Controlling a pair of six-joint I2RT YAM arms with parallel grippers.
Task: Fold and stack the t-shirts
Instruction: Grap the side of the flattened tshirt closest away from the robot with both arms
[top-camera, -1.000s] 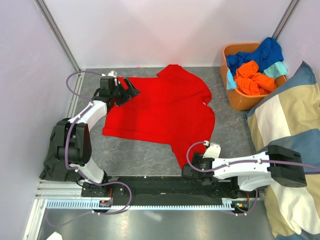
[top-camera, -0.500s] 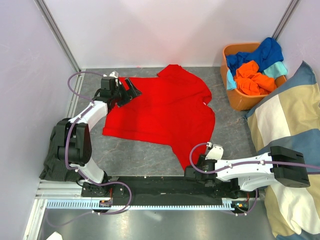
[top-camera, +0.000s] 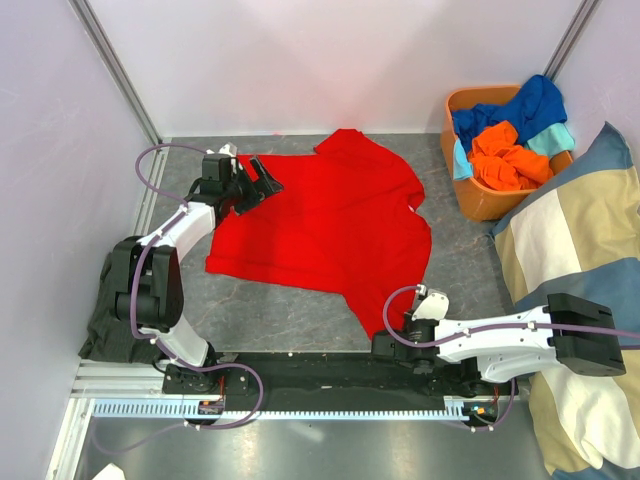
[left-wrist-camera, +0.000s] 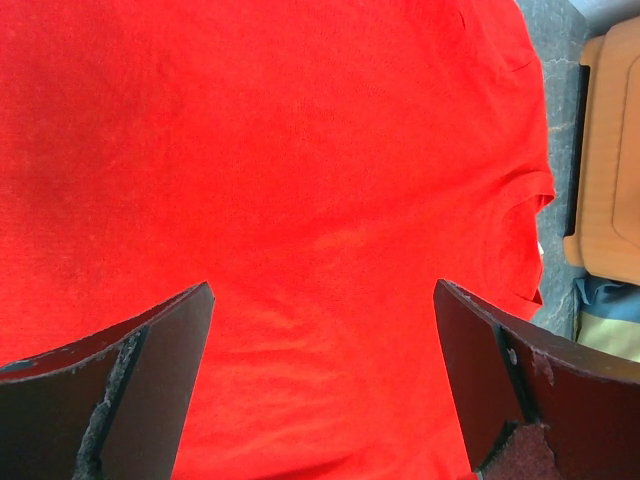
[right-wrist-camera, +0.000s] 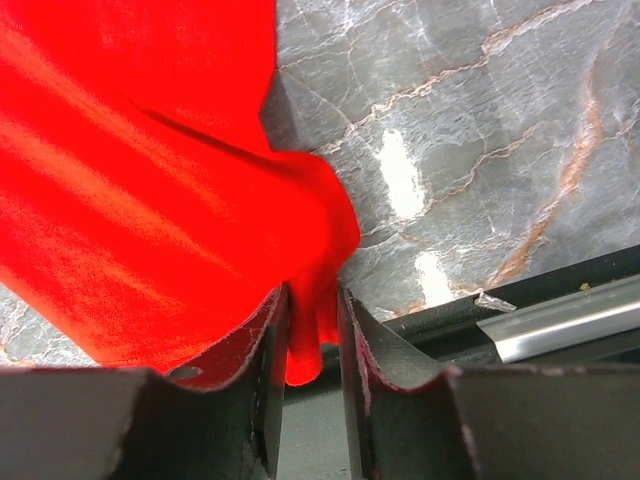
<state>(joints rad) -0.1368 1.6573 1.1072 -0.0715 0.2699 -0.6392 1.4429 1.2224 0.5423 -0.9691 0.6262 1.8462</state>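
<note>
We find the right gripper (right-wrist-camera: 312, 300) pressed nearly together on the plain red short-sleeved fabric t-shirt (top-camera: 330, 215). In the right wrist view a bunched corner of the cloth sits pinched between its two dark fingers (right-wrist-camera: 262, 345). The rest of the shirt spreads away ahead of it and to its left over the grey marbled table top (right-wrist-camera: 480, 130). Just beside the fingertips runs the black and metal rail (right-wrist-camera: 560, 325) at the table's near edge.

The left gripper (left-wrist-camera: 322, 290) stands spread wide, with nothing between its jaws. It hangs over the far-left part of the same shirt, whose red cloth fills the space beneath and ahead of it. Its fingertips do not touch the fabric.

Well apart from both grippers, far off to the right gripper's right, an orange plastic tub (top-camera: 478, 208) holds a crumpled royal blue t-shirt (top-camera: 535, 100), an orange t-shirt (top-camera: 505, 160) and a light teal t-shirt (top-camera: 555, 138). Beside the tub, nearer the right arm, leans a big blue-and-beige checked cushion (top-camera: 560, 240).
</note>
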